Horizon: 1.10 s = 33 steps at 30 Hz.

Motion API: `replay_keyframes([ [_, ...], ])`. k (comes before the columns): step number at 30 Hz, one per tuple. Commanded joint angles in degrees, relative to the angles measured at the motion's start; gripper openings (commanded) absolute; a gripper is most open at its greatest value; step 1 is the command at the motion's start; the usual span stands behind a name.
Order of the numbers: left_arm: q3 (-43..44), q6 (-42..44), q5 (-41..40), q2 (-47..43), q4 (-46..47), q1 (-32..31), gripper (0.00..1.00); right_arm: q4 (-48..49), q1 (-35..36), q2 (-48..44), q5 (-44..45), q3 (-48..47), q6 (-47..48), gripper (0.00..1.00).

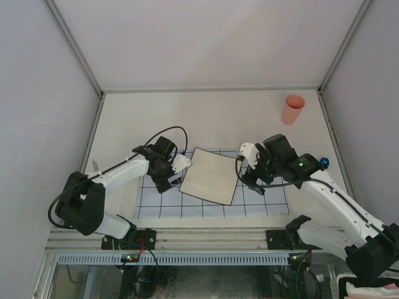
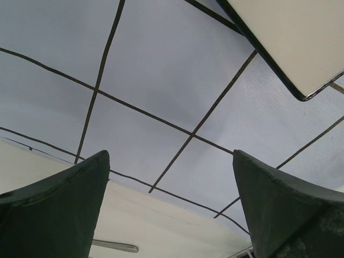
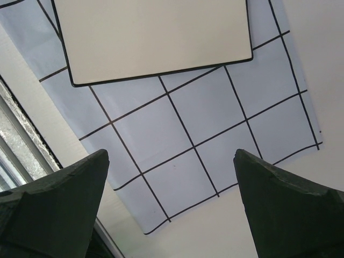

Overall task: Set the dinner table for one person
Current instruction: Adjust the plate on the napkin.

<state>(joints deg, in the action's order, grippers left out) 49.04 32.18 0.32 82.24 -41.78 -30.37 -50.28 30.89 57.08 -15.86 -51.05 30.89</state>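
The dinner table [image 1: 206, 118] is a broad off-white surface with a light-blue grid cloth [image 1: 249, 202] near its front. A square cream plate [image 1: 209, 176] with a dark rim lies tilted on the cloth. My left gripper [image 1: 166, 179] hovers over the cloth just left of the plate, open and holding nothing. In the left wrist view its open jaws [image 2: 171, 156] frame cloth [image 2: 161, 80] and bare table [image 2: 161, 220], with the plate's corner [image 2: 290, 37] at top right. My right gripper [image 1: 252, 179] hangs open right of the plate; the right wrist view [image 3: 171, 153] shows cloth [image 3: 204, 118] and plate [image 3: 153, 37].
A pink cup [image 1: 293, 109] stands at the far right of the table. A small blue round thing [image 1: 324, 163] sits beside the right arm. A pale slender utensil [image 2: 114, 246] lies on the table left of the cloth. Grey rails [image 1: 187, 240] run along the near edge.
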Motion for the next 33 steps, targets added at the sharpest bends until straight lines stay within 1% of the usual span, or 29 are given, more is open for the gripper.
replay_keyframes([
  [1, -0.3, 1.3, -0.2, -0.6, 1.5, -0.2, 0.98, 3.0, 0.7, 1.1, 1.4, -3.9, 0.7, 1.0],
  [2, -0.4, 1.3, 0.1, -0.8, 1.7, -0.1, 0.95, 3.2, 0.8, 1.3, 1.8, -4.0, 0.9, 1.0],
  [3, -0.7, 1.1, 0.1, -1.6, 2.2, 0.0, 0.91, 3.4, 0.8, 1.4, 2.1, -4.0, 1.0, 1.0],
  [5, -1.4, 1.0, 0.9, -3.9, 3.3, 0.2, 0.62, 3.5, 0.8, 1.5, 2.4, -4.0, 1.0, 1.0],
  [6, -1.4, 1.2, 1.2, -4.8, 3.6, 0.2, 0.46, 3.5, 0.7, 1.3, 2.4, -3.9, 0.8, 1.0],
  [8, -0.8, 2.0, 1.8, -5.2, 2.8, 0.1, 0.17, 3.4, 0.7, 1.4, 2.2, -3.9, 0.6, 1.0],
  [9, -0.5, 2.5, 1.5, -4.9, 2.5, 0.2, 0.07, 3.5, 0.7, 1.4, 2.2, -3.9, 0.5, 1.0],
  [10, -0.5, 3.0, 1.1, -4.3, 2.5, 0.1, 0.02, 3.5, 0.7, 1.4, 2.3, -3.9, 0.5, 1.0],
  [15, 1.6, 3.9, 1.8, 1.6, 0.6, 0.1, 0.0, 3.8, 0.6, 0.9, 3.5, -3.9, 0.5, 1.0],
  [21, 4.6, 3.7, 0.1, 9.0, 1.0, -0.6, 0.0, 3.5, 0.1, 0.1, 3.6, -3.8, 0.5, 1.0],
  [33, 9.3, 3.9, -1.7, 18.0, 2.9, -0.9, 0.0, 4.0, -2.6, -0.8, 2.6, -3.2, 2.9, 1.0],
])
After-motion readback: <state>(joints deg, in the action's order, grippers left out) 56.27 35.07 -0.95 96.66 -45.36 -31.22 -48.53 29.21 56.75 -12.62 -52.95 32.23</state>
